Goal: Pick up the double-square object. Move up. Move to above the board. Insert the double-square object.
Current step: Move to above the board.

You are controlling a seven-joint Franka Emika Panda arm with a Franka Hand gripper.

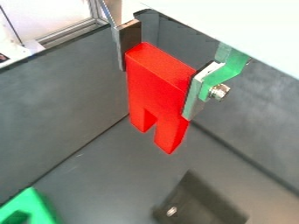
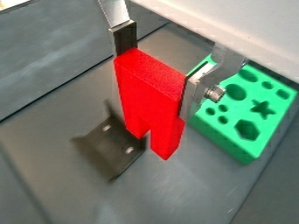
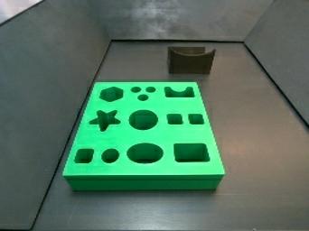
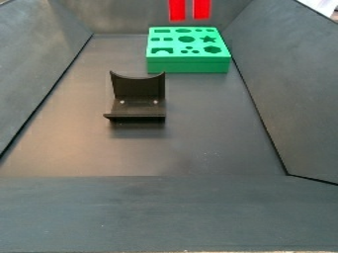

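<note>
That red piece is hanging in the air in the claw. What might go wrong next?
The gripper holds the double-square object only by its upper part, so it could tilt or slip. The board has many similar holes; its prongs might meet the wrong one and jam.

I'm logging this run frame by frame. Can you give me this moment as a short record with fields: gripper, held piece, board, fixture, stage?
gripper: gripper shut on the double-square object, raised off the floor
held piece: double-square object, red, upright, prongs pointing down
board: board, green, flat on the floor, its holes unfilled
fixture: fixture, dark, standing apart from the board
stage: piece lifted, hanging above the open floor beside the board; not yet inserted
</note>
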